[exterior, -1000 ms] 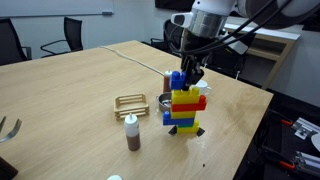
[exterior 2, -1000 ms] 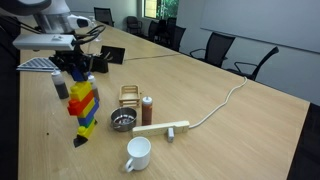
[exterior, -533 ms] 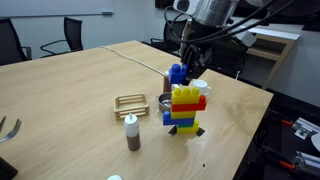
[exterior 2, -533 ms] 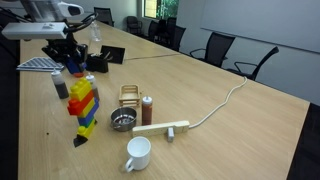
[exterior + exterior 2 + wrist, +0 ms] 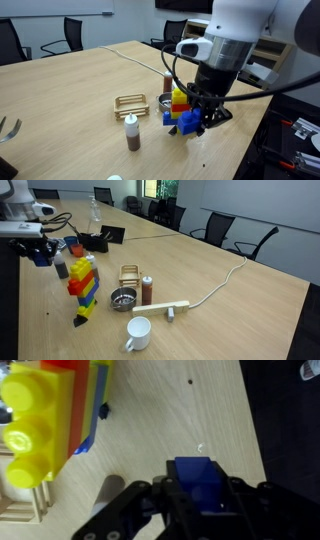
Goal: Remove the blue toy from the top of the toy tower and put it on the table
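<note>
My gripper (image 5: 200, 500) is shut on the blue toy (image 5: 200, 482), a small blue brick held between the dark jaws. In an exterior view the blue toy (image 5: 188, 120) hangs well above the table (image 5: 80, 80), in front of the toy tower (image 5: 178, 98), which the arm partly hides. In the other exterior view my gripper (image 5: 38, 252) is off to the side of the toy tower (image 5: 84, 284), apart from it. The wrist view shows the tower's yellow bricks (image 5: 45, 420) at the upper left. The toy does not touch the table.
A brown-and-white bottle (image 5: 132, 133) (image 5: 147, 290), a wooden rack (image 5: 131, 102), a metal bowl (image 5: 122, 301), a white mug (image 5: 138, 333) and a power strip with a cable (image 5: 165, 308) stand near the tower. The table edge (image 5: 262, 420) is close to the gripper. Office chairs surround the table.
The gripper lifted the blue toy off the tower's top, then carried it sideways away from the tower and down toward the table. The tower stayed put.
</note>
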